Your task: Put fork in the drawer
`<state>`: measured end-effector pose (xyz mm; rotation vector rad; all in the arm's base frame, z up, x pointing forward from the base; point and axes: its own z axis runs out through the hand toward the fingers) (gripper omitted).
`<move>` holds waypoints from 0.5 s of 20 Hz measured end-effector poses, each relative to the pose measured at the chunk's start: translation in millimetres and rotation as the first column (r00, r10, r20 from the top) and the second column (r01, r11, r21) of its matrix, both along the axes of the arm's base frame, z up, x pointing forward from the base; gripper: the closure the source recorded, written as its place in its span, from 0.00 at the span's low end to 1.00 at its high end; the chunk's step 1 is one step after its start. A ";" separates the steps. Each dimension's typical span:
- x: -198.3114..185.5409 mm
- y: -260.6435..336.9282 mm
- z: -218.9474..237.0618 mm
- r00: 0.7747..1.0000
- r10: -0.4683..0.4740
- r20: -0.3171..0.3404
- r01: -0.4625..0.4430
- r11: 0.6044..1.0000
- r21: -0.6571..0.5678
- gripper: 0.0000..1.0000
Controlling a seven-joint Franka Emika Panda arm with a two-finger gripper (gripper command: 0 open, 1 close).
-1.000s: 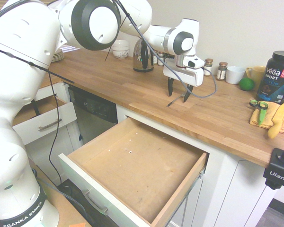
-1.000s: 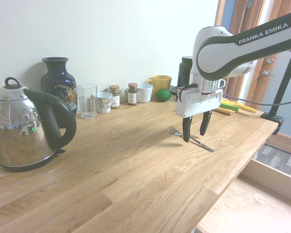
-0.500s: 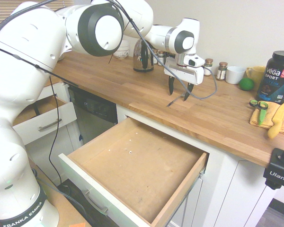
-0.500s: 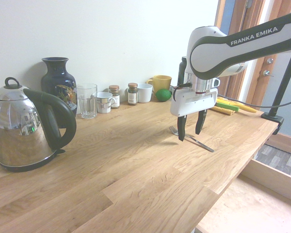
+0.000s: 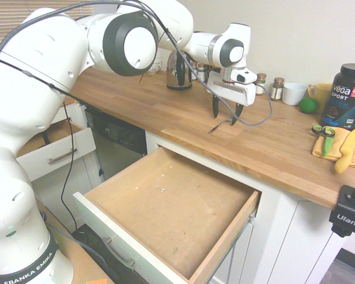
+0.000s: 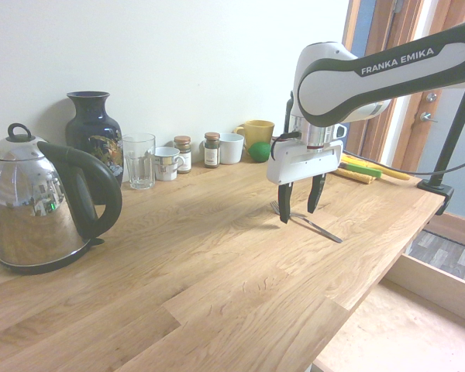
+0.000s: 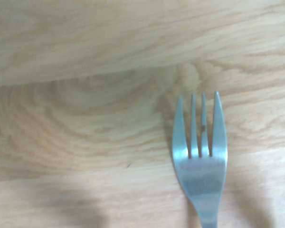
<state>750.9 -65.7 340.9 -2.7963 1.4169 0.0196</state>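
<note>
The fork lies flat on the wooden countertop, tines toward the wall, and its head is at the lower right of the wrist view. My gripper hangs straight down over the fork's tine end. It is open, with one dark finger on each side of the fork and the tips well above the wood. In the first exterior view the gripper stands over the fork, back from the counter's front edge. Below that edge the wide white-fronted drawer is pulled out, showing a bare wooden bottom.
A kettle, vase, glass, spice jars and mugs line the wall. Green-handled scissors lie on a yellow cloth by a black tub. A smaller drawer stands open at the left.
The gripper has shifted a little along the fork toward its tines, still open. The fork has not moved.
</note>
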 end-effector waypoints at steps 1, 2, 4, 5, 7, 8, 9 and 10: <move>-0.1 -1.8 -1.0 1.000 -0.003 -0.001 0.003 1.000 -0.001 1.00; -0.2 -3.8 -1.8 1.000 -0.005 -0.002 0.005 1.000 -0.001 1.00; -0.5 -7.0 -2.2 1.000 -0.010 -0.004 0.010 1.000 -0.002 1.00; -0.6 -7.8 -2.3 1.000 -0.011 -0.004 0.011 1.000 -0.001 1.00; -0.8 -8.3 -2.7 1.000 -0.012 -0.006 0.012 1.000 -0.001 1.00; -0.8 -8.2 -3.1 1.000 -0.012 -0.007 0.012 1.000 -0.001 1.00; -0.8 -8.2 -3.7 1.000 -0.012 -0.008 0.012 1.000 -0.001 1.00; -0.8 -8.0 -4.6 1.000 -0.012 -0.009 0.012 1.000 -0.001 1.00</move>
